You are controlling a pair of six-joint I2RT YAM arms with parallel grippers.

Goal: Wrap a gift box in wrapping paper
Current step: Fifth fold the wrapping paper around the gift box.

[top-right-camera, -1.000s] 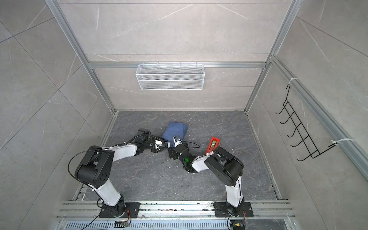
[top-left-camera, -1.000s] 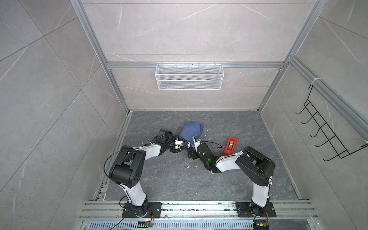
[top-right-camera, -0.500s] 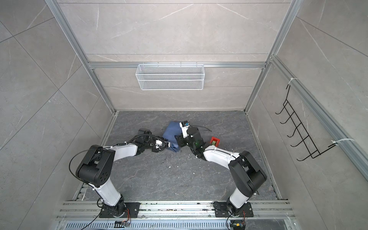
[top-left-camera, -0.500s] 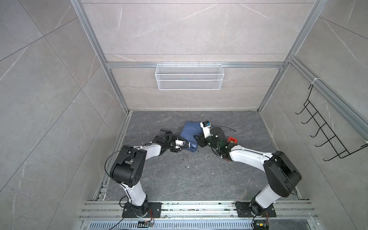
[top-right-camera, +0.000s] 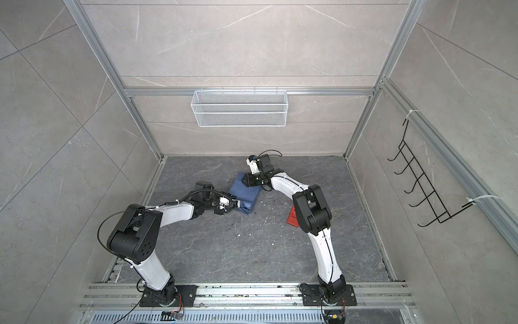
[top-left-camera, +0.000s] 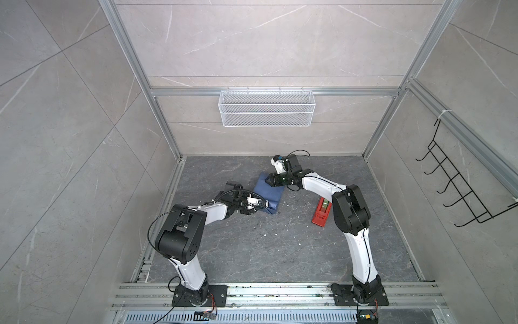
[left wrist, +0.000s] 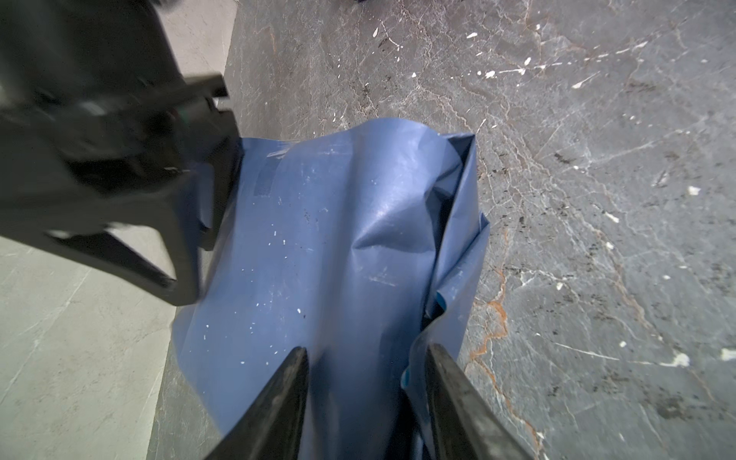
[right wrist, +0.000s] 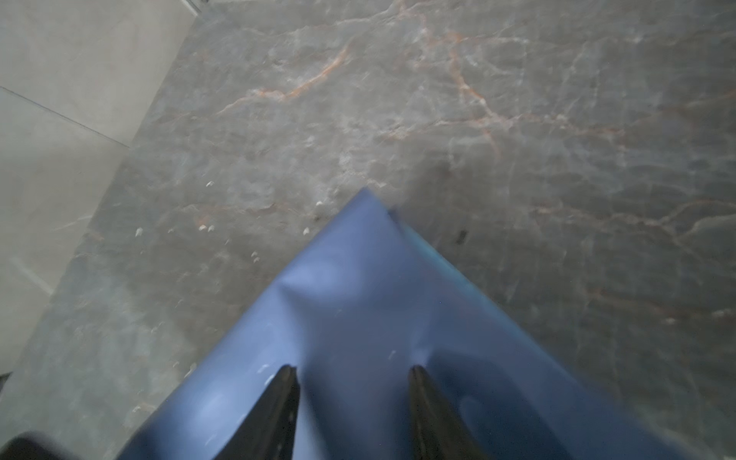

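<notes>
Wrapping paper clamped at one end: left fingers; right fingers part open, moving at the far end; red tape dispenser well apart.

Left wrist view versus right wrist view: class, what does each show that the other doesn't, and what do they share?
Left wrist only: the left gripper astride the wrapping paper, and the paper's crumpled open side. Right wrist only: the paper narrowing to one pointed corner, blurred. Both: the right gripper at the blue paper, and the grey veined floor with white flecks.
</notes>
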